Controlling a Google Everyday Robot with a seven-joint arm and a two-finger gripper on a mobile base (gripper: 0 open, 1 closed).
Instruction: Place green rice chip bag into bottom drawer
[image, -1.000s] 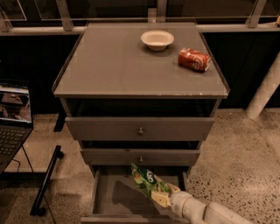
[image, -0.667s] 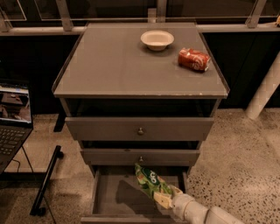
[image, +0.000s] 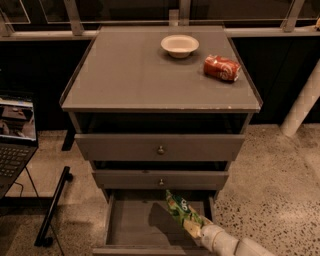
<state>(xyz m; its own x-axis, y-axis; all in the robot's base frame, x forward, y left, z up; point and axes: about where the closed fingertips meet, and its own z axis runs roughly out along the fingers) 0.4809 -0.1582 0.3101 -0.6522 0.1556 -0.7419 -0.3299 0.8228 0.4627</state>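
Observation:
The green rice chip bag (image: 179, 210) is held tilted over the right half of the open bottom drawer (image: 130, 225), its top end pointing up toward the middle drawer. My gripper (image: 196, 229) comes in from the lower right and is shut on the bag's lower end. The bag hangs above the drawer's flat grey floor and casts a shadow on it. The white arm segment (image: 227, 243) runs off the bottom right corner.
On the grey cabinet top (image: 125, 75) stand a white bowl (image: 179, 45) and a crushed red soda can (image: 221, 68). Two upper drawers with round knobs (image: 160, 149) are slightly pulled out. A laptop (image: 15, 132) sits left; a black stand (image: 52, 210) lies on the floor.
The gripper and the bag have shifted slightly to the right over the drawer. Nothing else has moved.

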